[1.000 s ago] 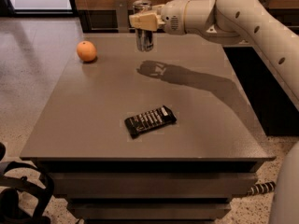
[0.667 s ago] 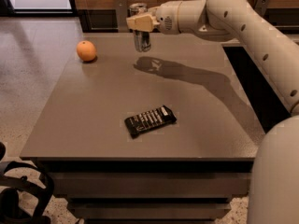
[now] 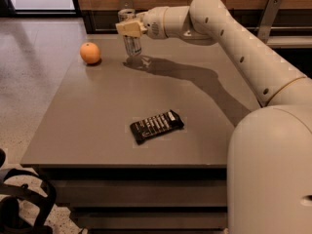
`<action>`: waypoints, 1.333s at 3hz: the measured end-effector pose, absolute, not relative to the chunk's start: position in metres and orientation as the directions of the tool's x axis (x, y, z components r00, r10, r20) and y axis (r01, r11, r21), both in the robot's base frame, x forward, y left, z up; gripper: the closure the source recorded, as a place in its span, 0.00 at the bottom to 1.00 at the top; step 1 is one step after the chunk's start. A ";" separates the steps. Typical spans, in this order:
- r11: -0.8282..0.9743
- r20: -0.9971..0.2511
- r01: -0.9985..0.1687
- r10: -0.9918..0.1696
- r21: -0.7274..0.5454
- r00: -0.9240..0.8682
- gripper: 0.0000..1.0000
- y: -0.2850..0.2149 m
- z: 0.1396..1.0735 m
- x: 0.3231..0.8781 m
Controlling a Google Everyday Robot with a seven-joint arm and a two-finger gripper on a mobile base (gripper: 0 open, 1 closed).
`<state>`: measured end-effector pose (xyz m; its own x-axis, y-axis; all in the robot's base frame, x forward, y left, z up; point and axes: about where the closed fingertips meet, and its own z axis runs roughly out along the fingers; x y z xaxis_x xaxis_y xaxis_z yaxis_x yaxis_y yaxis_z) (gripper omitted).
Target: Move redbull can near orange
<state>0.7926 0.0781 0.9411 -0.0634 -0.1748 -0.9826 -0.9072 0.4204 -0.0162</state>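
We see the claw (image 3: 129, 28) clamped around the redbull can (image 3: 132, 47) | can upright over the far part of the surface (image 3: 92, 116) | orange (image 3: 90, 52) near its left, apart | black wrapper (image 3: 157, 126) well apart

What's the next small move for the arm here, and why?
Probably carry the redbull can a little closer to the orange. The gripper grips the can over the far side of the table, and a bare gap separates can and orange.
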 end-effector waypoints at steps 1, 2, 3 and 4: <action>0.416 -0.981 -0.908 -0.191 -0.044 -0.040 1.00 0.095 0.936 0.796; 0.433 -0.985 -0.900 -0.172 -0.049 -0.029 1.00 0.105 0.928 0.791; 0.447 -0.988 -0.894 -0.152 -0.043 -0.029 1.00 0.109 0.923 0.785; 0.440 -0.992 -0.897 -0.123 -0.032 -0.025 1.00 0.122 0.921 0.777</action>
